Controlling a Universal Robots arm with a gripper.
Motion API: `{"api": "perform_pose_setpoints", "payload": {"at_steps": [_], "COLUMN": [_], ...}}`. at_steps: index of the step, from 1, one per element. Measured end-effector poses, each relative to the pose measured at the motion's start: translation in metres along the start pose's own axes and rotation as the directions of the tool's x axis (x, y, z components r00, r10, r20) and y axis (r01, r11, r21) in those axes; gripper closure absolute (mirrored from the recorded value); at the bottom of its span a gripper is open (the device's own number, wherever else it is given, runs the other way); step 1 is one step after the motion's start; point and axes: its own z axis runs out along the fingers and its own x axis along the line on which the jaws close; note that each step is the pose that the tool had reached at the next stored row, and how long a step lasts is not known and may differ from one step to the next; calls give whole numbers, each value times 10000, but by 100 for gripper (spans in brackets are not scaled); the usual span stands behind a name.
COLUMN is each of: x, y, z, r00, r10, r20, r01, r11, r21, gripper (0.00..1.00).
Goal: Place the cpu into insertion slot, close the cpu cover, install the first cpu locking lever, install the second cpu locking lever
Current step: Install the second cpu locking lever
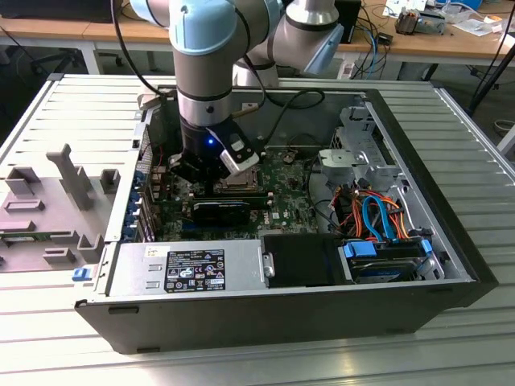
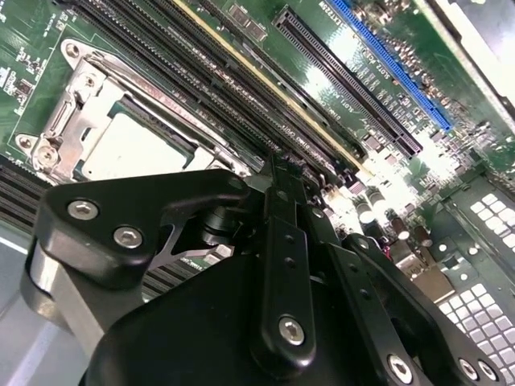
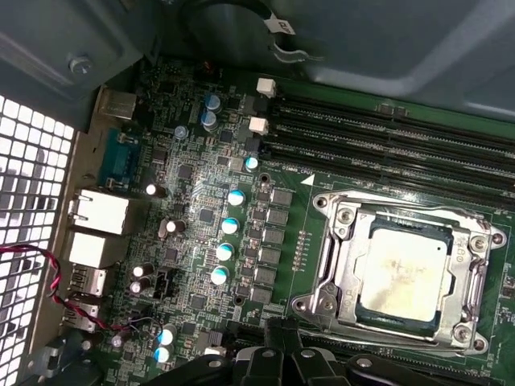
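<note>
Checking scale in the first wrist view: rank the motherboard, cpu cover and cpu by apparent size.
1. motherboard
2. cpu cover, the frame around the chip
3. cpu, seated inside the cover's cut-out

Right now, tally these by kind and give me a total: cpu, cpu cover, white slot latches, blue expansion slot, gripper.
cpu: 1
cpu cover: 1
white slot latches: at least 3
blue expansion slot: 1
gripper: 1
Total: at least 7
</note>
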Motion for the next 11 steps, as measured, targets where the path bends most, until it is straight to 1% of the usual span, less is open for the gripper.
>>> {"api": "perform_pose_setpoints", "payload": {"at_steps": [5,8,11], "x": [-5,10,10], "y": [-7,-72,-73], "z": [20,20,14], "r00": [10000,10000,10000], "r10": [-1,0,1], "r20": [-1,0,0], "r01": [1,0,-1], "r11": [10000,10000,10000], "r21": [1,-1,1], "gripper": [89,89,89]}}
